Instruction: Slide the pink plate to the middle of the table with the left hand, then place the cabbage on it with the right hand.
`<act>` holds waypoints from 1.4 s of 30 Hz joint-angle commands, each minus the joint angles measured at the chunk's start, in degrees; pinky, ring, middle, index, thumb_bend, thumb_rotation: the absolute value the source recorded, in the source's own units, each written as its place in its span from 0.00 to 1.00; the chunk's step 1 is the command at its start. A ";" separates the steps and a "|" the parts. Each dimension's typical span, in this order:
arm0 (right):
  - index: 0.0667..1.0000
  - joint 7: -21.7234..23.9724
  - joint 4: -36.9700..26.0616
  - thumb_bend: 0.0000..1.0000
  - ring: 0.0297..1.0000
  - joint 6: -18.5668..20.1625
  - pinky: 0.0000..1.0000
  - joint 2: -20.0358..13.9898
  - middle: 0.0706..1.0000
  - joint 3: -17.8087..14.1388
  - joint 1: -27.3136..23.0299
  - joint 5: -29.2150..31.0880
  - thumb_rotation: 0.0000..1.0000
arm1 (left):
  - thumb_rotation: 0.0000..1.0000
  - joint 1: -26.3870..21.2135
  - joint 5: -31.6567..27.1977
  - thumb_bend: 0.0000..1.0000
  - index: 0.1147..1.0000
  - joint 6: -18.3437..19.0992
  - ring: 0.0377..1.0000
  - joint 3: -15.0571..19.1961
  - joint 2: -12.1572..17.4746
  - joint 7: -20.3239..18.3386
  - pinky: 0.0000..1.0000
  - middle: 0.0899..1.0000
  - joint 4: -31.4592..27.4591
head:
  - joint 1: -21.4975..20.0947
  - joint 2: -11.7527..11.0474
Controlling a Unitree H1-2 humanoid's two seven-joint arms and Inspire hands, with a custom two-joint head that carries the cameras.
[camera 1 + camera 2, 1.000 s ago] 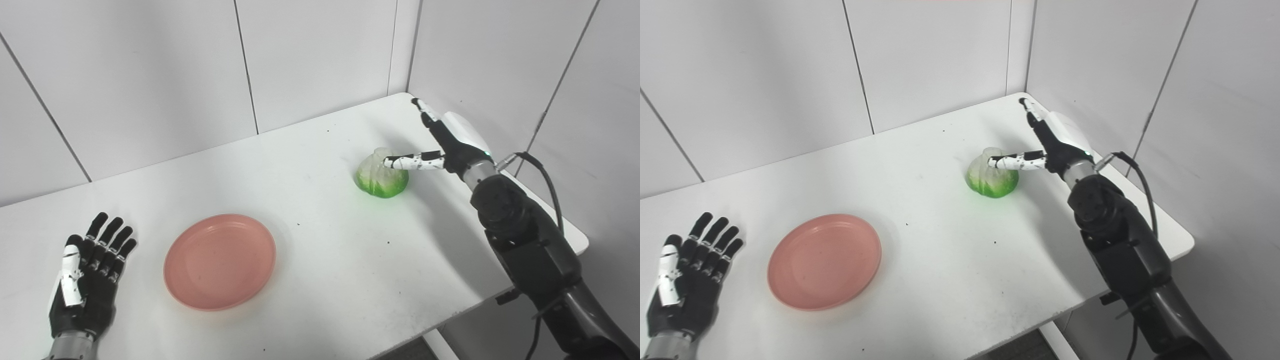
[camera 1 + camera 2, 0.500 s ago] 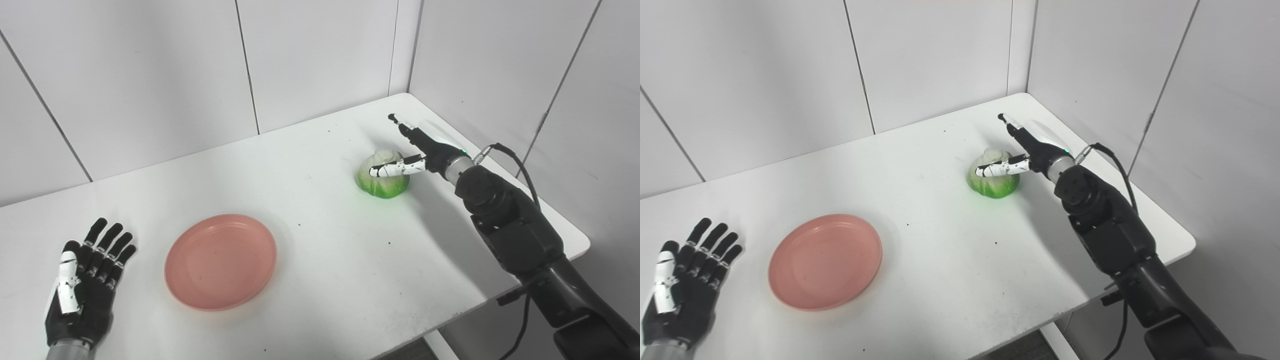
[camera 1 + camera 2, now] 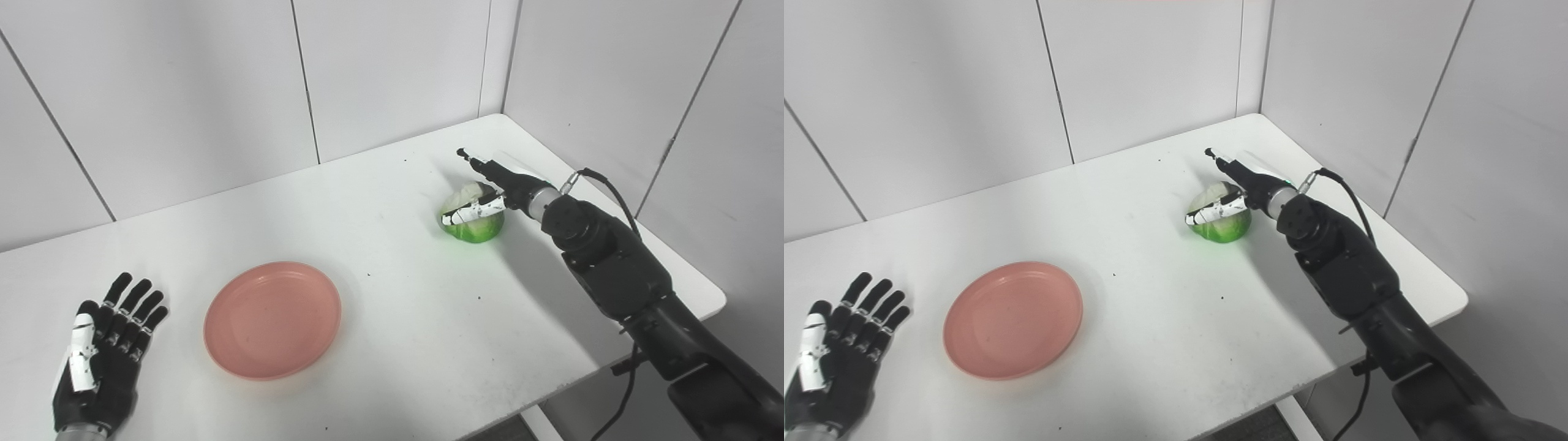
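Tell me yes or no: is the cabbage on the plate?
No: the cabbage sits on the bare table, far right of the empty plate.

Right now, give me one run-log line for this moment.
phase: grasping cabbage | left hand: open, flat on table, idle | right hand: open around cabbage, not lifted | pink plate: empty

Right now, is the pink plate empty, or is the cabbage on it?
Empty. The plate shows only its bare pink inside. The cabbage sits on the table far off to the right, by the right hand.
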 commanded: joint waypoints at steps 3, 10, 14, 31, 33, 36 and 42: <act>1.00 0.52 -0.44 1.00 1.00 0.68 0.95 -2.17 1.00 0.01 -2.97 0.12 0.40 | 1.00 1.94 0.81 0.47 0.88 3.76 0.87 -0.30 0.67 1.16 0.89 0.88 1.40 | 0.23 0.37; 1.00 1.20 0.89 1.00 1.00 1.69 0.96 -2.75 1.00 0.79 -3.34 -0.09 0.37 | 0.99 2.18 0.54 0.48 0.89 3.66 0.88 -0.32 0.78 0.63 0.89 0.89 1.01 | 0.42 0.81; 1.00 1.82 1.41 1.00 1.00 2.55 0.95 -3.23 1.00 1.05 -3.40 -1.29 0.36 | 1.00 2.31 0.64 0.47 0.88 3.76 0.88 -0.39 0.82 0.81 0.89 0.89 0.66 | 0.34 0.87; 0.94 -0.91 3.67 1.00 0.90 0.99 0.86 -1.39 0.92 2.13 -3.13 -2.63 0.21 | 1.00 2.38 0.50 0.47 0.88 3.47 0.87 -0.64 0.91 0.56 0.90 0.88 0.80 | 0.91 1.21; 0.83 -2.49 3.56 0.99 0.80 -0.19 0.77 -0.95 0.81 1.72 -2.80 -2.50 0.13 | 1.00 2.38 0.45 0.47 0.89 3.47 0.88 -0.65 0.88 0.51 0.90 0.89 0.77 | 0.91 1.21; 0.62 -5.27 4.86 0.93 0.61 -2.35 0.61 0.37 0.62 0.90 -2.73 -1.57 0.05 | 1.00 2.43 0.56 0.47 0.88 3.47 0.88 -0.74 0.80 0.60 0.90 0.89 0.62 | 1.08 1.17; 0.45 -8.28 6.25 0.52 0.43 -3.45 0.39 2.01 0.47 0.44 -2.94 -0.99 0.13 | 1.00 2.44 0.71 0.47 0.89 3.42 0.88 -0.97 0.80 0.60 0.91 0.89 0.51 | 1.17 1.14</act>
